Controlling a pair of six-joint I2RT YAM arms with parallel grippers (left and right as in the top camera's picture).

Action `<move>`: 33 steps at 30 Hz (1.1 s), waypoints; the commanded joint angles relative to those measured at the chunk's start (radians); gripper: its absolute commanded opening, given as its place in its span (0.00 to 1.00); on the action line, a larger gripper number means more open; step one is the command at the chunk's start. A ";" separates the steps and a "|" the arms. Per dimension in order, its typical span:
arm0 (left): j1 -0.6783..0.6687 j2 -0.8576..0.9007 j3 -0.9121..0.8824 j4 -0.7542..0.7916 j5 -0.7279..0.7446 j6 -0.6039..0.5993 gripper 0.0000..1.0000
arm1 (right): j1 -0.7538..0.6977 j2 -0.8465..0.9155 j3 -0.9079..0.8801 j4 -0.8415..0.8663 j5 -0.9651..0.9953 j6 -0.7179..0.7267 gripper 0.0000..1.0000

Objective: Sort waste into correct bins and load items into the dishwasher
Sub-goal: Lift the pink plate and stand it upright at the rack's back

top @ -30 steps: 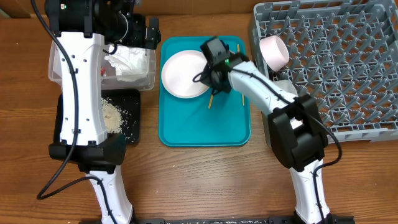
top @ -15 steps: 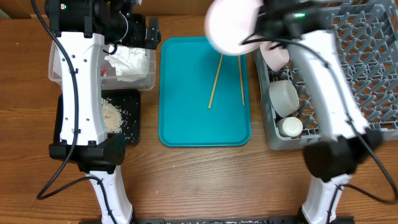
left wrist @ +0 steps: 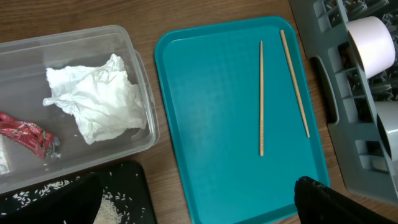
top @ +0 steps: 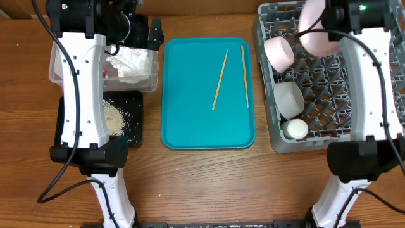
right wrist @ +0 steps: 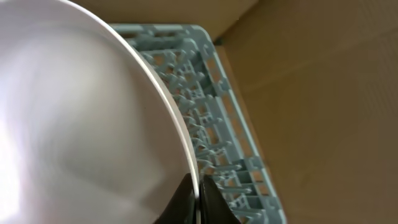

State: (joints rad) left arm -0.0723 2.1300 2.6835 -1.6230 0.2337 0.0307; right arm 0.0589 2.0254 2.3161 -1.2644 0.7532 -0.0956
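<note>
My right gripper (top: 330,19) is shut on the rim of the white round plate (top: 314,31) and holds it on edge above the back left of the grey dish rack (top: 354,76). In the right wrist view my fingers (right wrist: 198,190) pinch the plate rim (right wrist: 81,112) over the rack pegs (right wrist: 205,118). Two chopsticks (top: 219,80) (top: 244,76) lie on the teal tray (top: 190,120). My left gripper (top: 147,31) is open and empty (left wrist: 196,182), above the clear tub (top: 60,63), which holds the napkin (left wrist: 93,102) and red wrapper (left wrist: 28,132).
The rack's left side holds a pink bowl on its side (top: 278,54), a white dish (top: 288,98) and a small cup (top: 295,129). The black tray (top: 136,130) with rice (top: 114,117) sits in front of the tub, partly under the left arm.
My right gripper has lifted the plate off the teal tray and carried it right, over the rack. The two chopsticks now lie uncovered. The left arm has not moved.
</note>
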 commanded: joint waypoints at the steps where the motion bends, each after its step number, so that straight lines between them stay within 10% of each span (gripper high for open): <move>1: -0.010 -0.018 0.013 0.004 -0.005 -0.009 1.00 | -0.042 0.060 -0.006 0.033 0.026 -0.073 0.04; 21: -0.009 -0.018 0.013 0.004 -0.005 -0.009 1.00 | -0.054 0.243 -0.006 0.205 -0.022 -0.278 0.05; 33: -0.009 -0.018 0.013 0.004 -0.005 -0.009 1.00 | -0.054 0.214 0.045 0.179 -0.182 -0.095 0.63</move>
State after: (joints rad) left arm -0.0723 2.1300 2.6835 -1.6230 0.2337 0.0307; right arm 0.0044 2.2673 2.3119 -1.0760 0.5961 -0.2802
